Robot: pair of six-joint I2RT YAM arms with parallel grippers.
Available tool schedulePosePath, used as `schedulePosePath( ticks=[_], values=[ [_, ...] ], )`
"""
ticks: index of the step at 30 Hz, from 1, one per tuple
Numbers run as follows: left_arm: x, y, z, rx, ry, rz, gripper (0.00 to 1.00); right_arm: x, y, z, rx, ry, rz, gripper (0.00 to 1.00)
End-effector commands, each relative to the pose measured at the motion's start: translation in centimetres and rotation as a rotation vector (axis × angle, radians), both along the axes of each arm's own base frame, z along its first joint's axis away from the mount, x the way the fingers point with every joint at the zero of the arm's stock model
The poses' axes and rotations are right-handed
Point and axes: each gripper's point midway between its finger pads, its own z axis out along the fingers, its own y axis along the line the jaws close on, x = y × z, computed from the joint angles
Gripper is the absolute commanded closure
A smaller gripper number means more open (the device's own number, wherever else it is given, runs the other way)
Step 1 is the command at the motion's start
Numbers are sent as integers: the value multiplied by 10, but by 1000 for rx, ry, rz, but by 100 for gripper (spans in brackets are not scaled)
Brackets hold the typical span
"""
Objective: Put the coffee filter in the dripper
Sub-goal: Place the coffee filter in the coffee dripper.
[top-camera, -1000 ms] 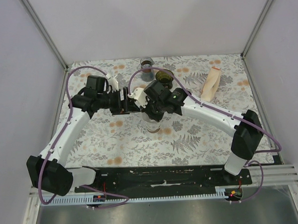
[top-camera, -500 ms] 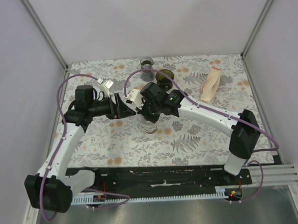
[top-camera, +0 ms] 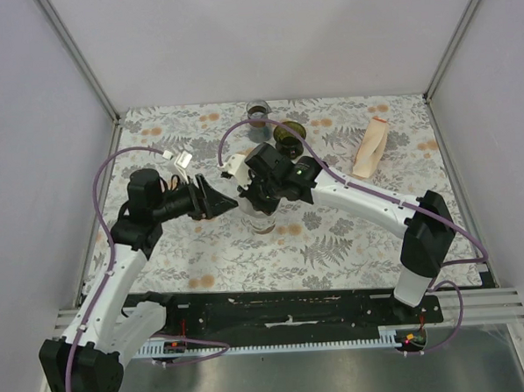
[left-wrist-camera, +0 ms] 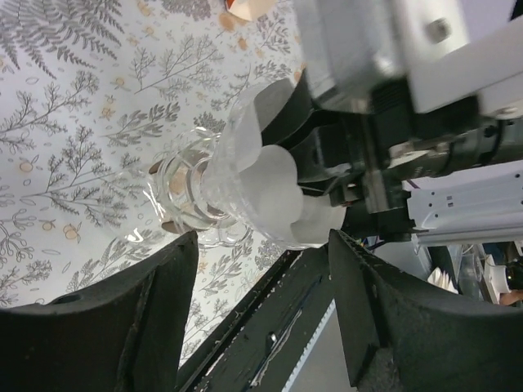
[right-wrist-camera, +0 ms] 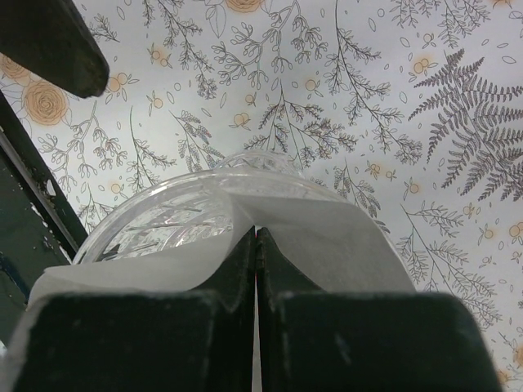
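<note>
The white paper coffee filter [right-wrist-camera: 343, 237] lies folded over the rim of a clear ribbed glass vessel [left-wrist-camera: 192, 184], partly inside its mouth. My right gripper [right-wrist-camera: 256, 245] is shut on the filter's edge from above; in the top view it [top-camera: 261, 205] hangs over the vessel at mid-table. The filter [left-wrist-camera: 274, 188] bulges white inside the glass. My left gripper [left-wrist-camera: 261, 318] stands open and empty just left of the vessel, its fingertips [top-camera: 216, 198] short of it. The dark olive dripper [top-camera: 287, 140] stands farther back, apart from the filter, partly behind a cable.
A glass jar with a brown band [top-camera: 258, 113] stands at the back beside the dripper. A long pale peach packet [top-camera: 371, 148] lies at the back right. The black mounting rail [top-camera: 286, 313] runs along the near edge. Grey walls close in both sides.
My left gripper has barely moved, still just left of the glass vessel, with its jaws open but closing. The right gripper stays shut on the filter, shifted slightly left.
</note>
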Motion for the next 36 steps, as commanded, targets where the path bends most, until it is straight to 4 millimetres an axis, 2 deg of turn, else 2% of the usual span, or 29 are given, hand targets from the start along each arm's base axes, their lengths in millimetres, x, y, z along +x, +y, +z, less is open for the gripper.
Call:
schedulePosePath(
  ticks=[1,5,13,19,21,24,26,31,36],
  values=[
    [7,-1,-5,0,15,65,30,2,8,0,9,0,-21,100],
    [15,-2,2,10,-5,81,34,0,10,-1,4,-4,-19,100],
    [19,-3,-11,13,24,85,35,1,12,0,-1,-17,-19,100],
    [18,-5,-11,13,24,65,50,-1,13,9,-9,-35,-6,98],
    [14,-5,-14,16,33,55,54,-1,10,15,-8,-45,-7,95],
    [11,-5,-16,26,37,47,59,0,6,28,6,-77,-13,82],
    [11,-5,-13,30,27,45,60,0,4,33,13,-88,-14,77],
    [11,-5,-9,38,12,36,60,0,2,42,23,-105,-9,72],
    [11,-4,-9,48,10,36,61,2,2,61,54,-140,-10,67]
  ],
)
